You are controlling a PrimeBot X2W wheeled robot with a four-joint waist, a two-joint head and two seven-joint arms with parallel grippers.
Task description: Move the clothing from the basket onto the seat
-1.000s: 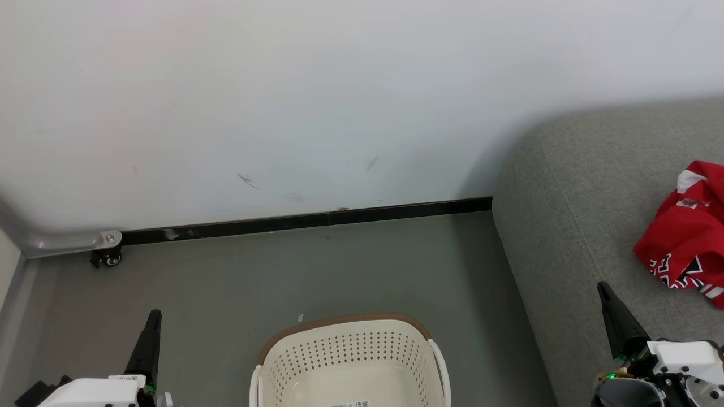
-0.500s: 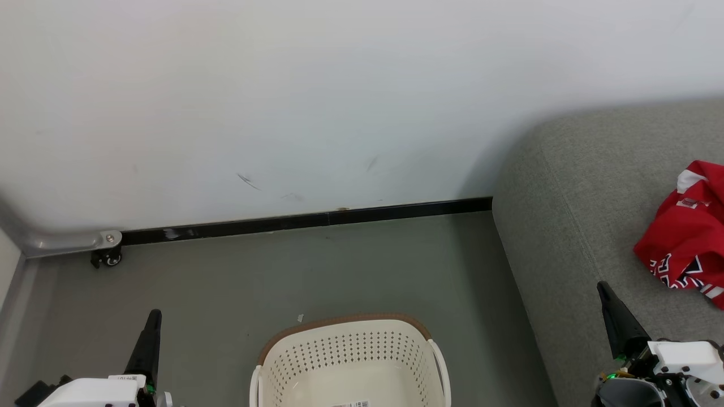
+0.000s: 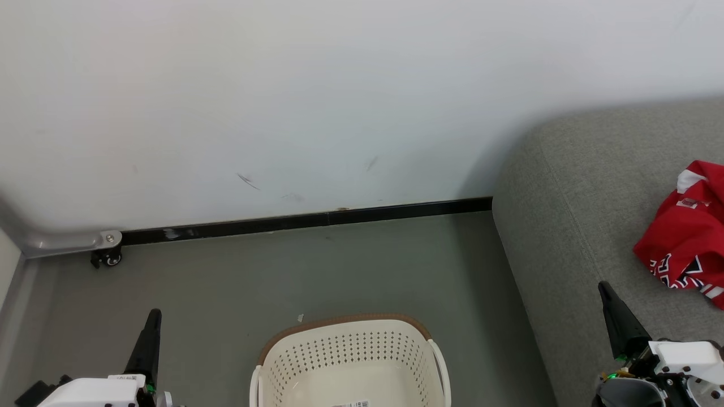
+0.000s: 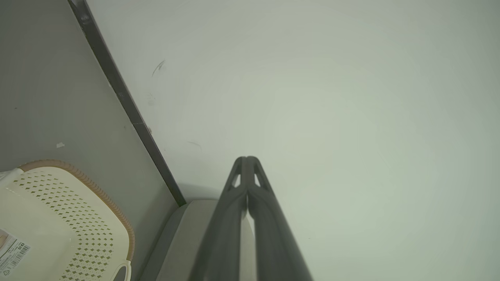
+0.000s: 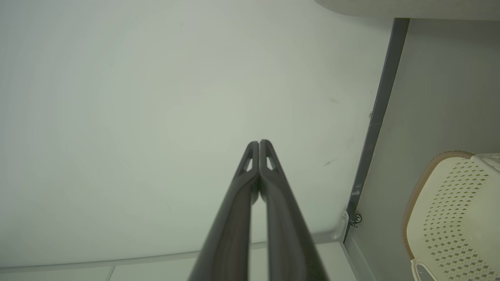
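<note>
Presently, by item:

- Basket (image 3: 350, 362): cream plastic with perforated walls and a brown rim. It stands on the grey floor (image 3: 254, 282) at the lower centre of the head view, just left of the sofa (image 3: 565, 226). A barcode label (image 3: 353, 403) lies on its bare bottom.
- Clothing (image 3: 687, 237): red with white trim and black-and-white lettering. It lies bunched on the sofa at the right edge of the frame, partly cut off and well apart from the basket.
- Left gripper (image 4: 247, 159): at the lower left of the head view, above the floor. Its fingers are pressed together tip to tip, clenched on nothing.
- Right gripper (image 5: 259, 142): at the lower right, over the sofa's near edge. It is likewise closed and empty.
- Black baseboard (image 3: 305, 219): runs along the foot of the white wall (image 3: 339, 85).
- Small caster (image 3: 110, 257): at the middle left.
</note>
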